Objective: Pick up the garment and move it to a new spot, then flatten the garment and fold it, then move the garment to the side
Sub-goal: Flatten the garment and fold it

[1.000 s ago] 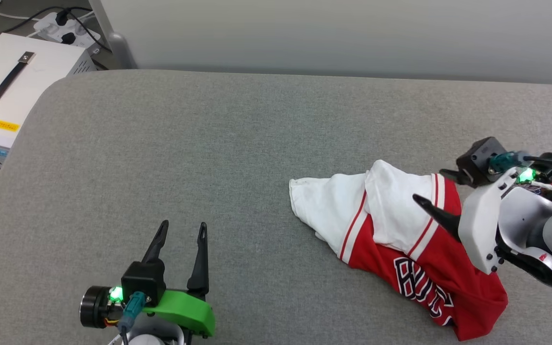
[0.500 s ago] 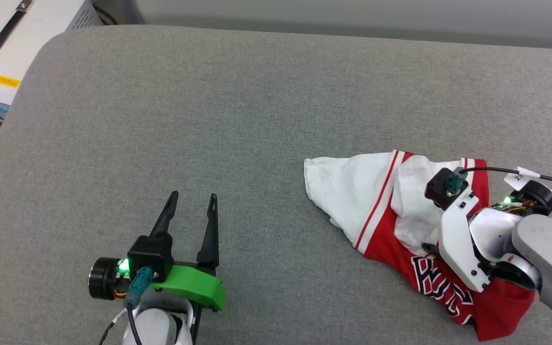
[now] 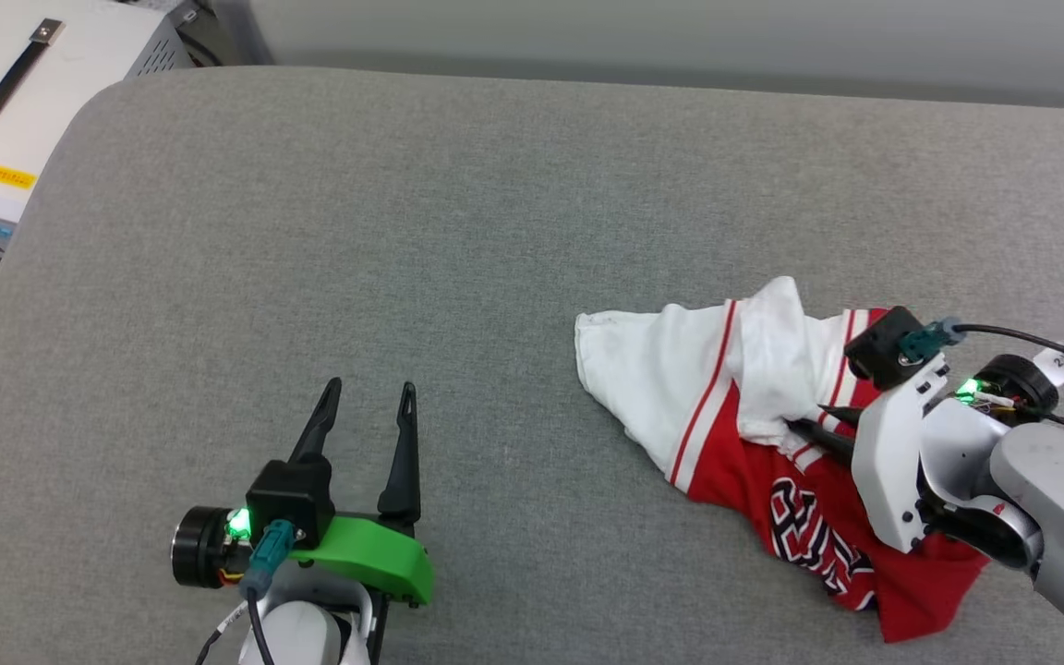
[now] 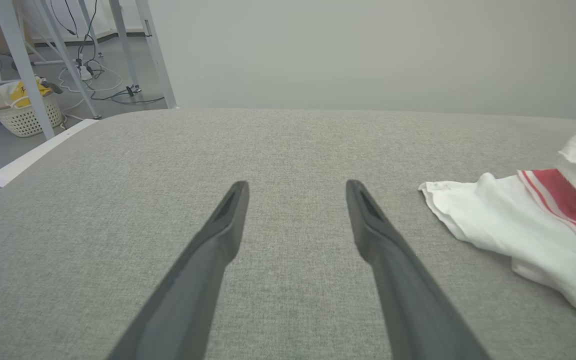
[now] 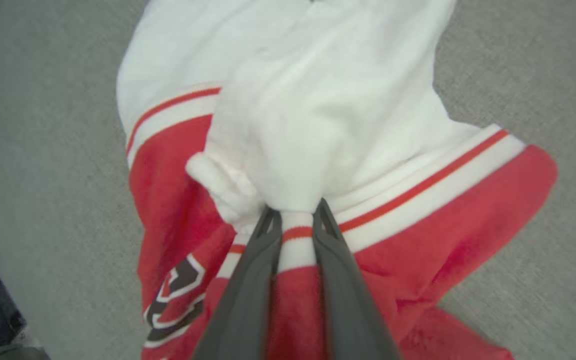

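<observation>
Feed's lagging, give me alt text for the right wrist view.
The right hand pinches a fold of the garment at its red-and-white striped trim, with white sleeve cloth bunched just beyond it. Red cloth with black, white-outlined lettering spreads at lower left, on a grey padded surface.

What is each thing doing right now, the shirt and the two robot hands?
Red jersey-style T-shirt with white sleeves: crumpled on the grey padded surface.
Right gripper, two long dark fingers: shut on the T-shirt's striped trim.
Left gripper, same dark fingers: open, holding nothing, apart from the T-shirt.
</observation>
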